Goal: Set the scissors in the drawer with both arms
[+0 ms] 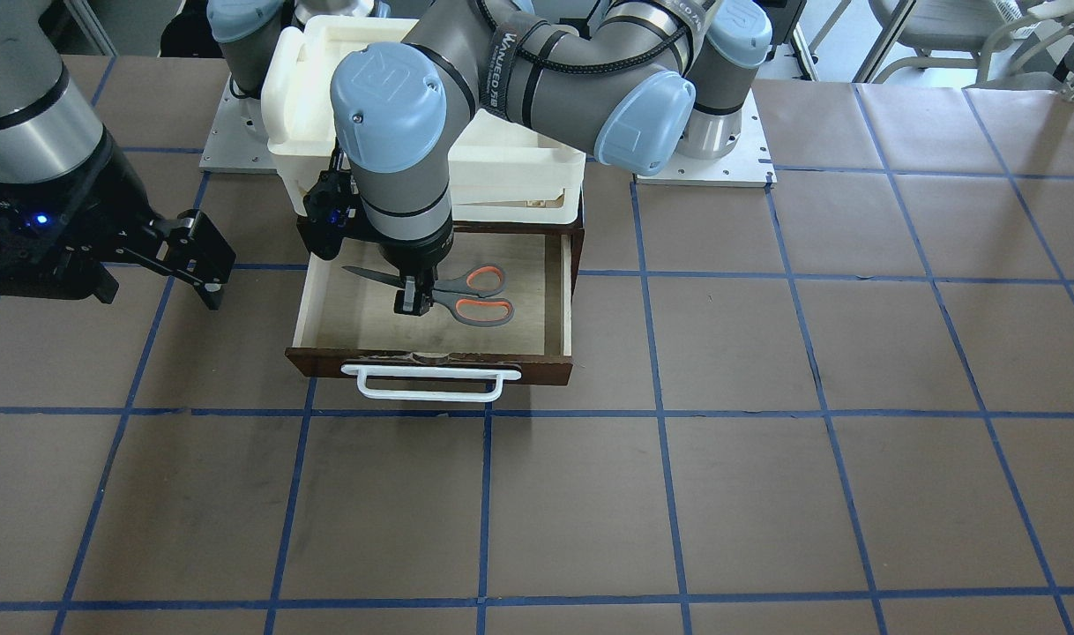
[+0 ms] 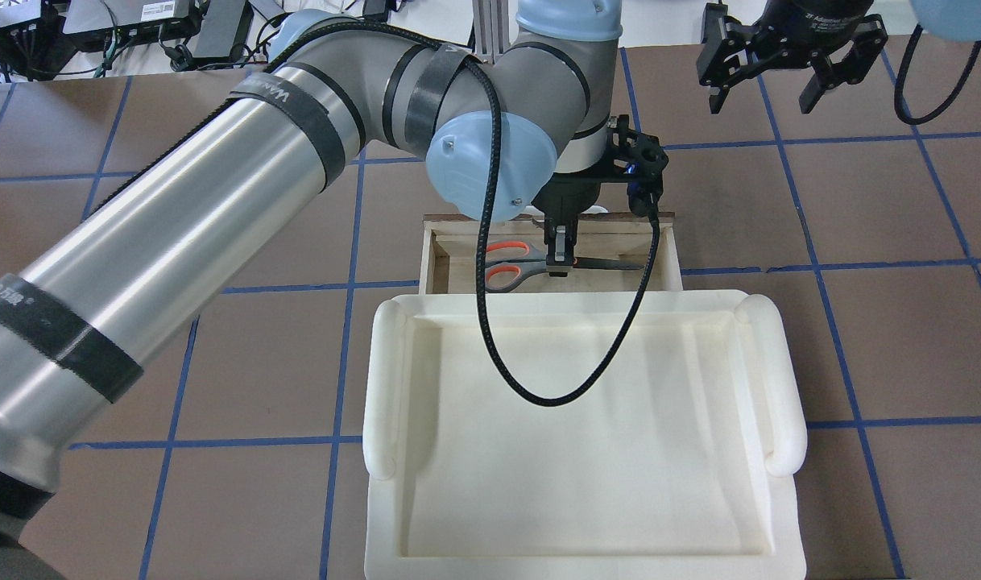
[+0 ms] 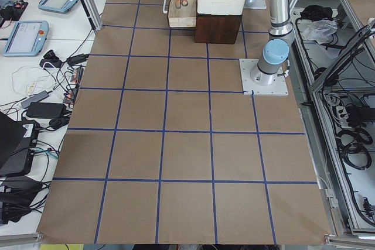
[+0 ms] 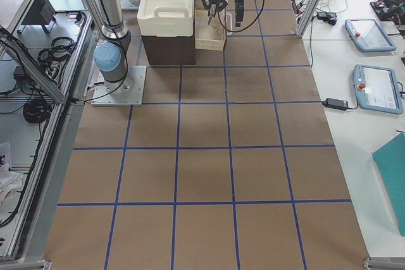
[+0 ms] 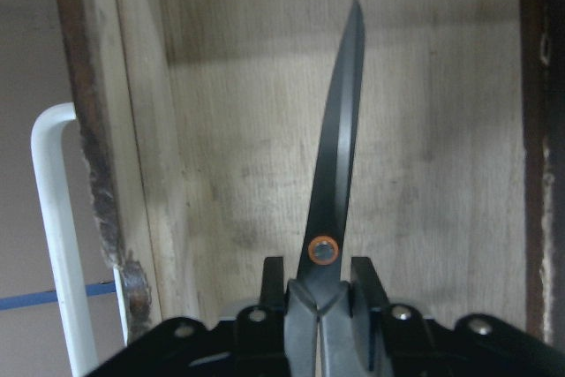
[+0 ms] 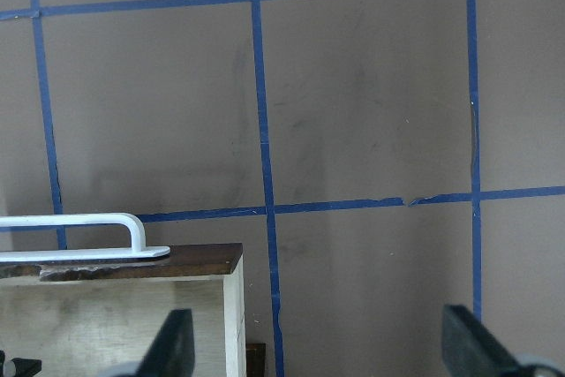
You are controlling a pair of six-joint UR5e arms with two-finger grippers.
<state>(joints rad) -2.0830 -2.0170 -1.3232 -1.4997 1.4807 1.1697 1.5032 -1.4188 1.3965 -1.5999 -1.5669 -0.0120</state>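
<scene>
The scissors (image 1: 446, 290) have grey handles with orange-lined loops. They are held level above the floor of the open dark brown drawer (image 1: 565, 295), blades towards the robot's right. My left gripper (image 1: 413, 304) points straight down into the drawer and is shut on the scissors near the pivot. In the left wrist view the blade (image 5: 340, 147) points away over the pale drawer floor (image 5: 238, 130), with my gripper (image 5: 320, 275) clamped on it. My right gripper (image 1: 204, 265) is open and empty, beside the drawer on the robot's right. It also shows in the overhead view (image 2: 768, 93).
A white foam tray (image 2: 579, 483) sits on top of the cabinet behind the drawer. The white bar handle (image 1: 431, 384) is on the drawer front. The right wrist view shows the drawer's front corner (image 6: 177, 260) and the brown table with blue tape lines (image 6: 265, 130).
</scene>
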